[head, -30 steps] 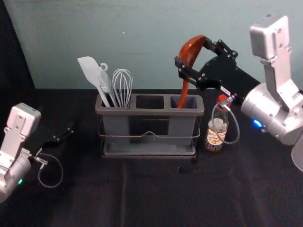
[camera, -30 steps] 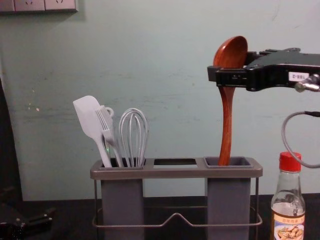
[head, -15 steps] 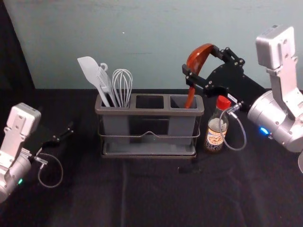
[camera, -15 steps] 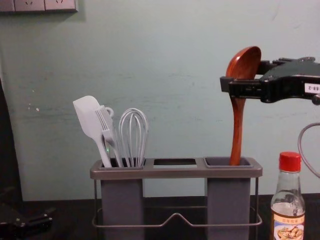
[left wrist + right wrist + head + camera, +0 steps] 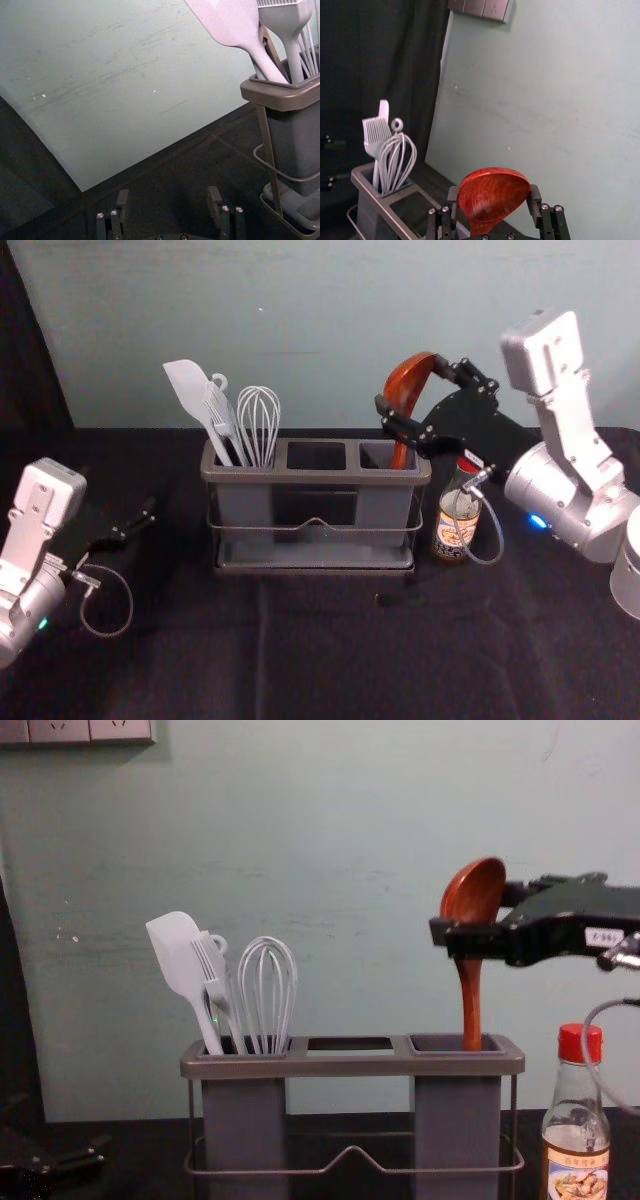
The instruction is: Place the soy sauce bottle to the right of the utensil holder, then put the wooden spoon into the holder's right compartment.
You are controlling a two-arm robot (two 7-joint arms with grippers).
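Just right of the utensil holder (image 5: 315, 478), the soy sauce bottle (image 5: 575, 1105) stands upright, its label (image 5: 578, 1170) picturing food (the characters are too small to read). The holder's left compartment (image 5: 244, 1120) carries a spatula (image 5: 178, 948), brush (image 5: 212, 970) and whisk (image 5: 265, 990). Above the right one, the right end effector (image 5: 411, 388) is clamped on the wooden spoon (image 5: 475, 892), handle reaching inside. Left of the holder, the left end effector (image 5: 137, 520) is parked, fingers apart.

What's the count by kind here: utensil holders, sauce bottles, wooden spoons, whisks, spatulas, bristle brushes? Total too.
Utensil holder: 1
Soy sauce bottle: 1
Wooden spoon: 1
Whisk: 1
Spatula: 1
Bristle brush: 1
Total: 6
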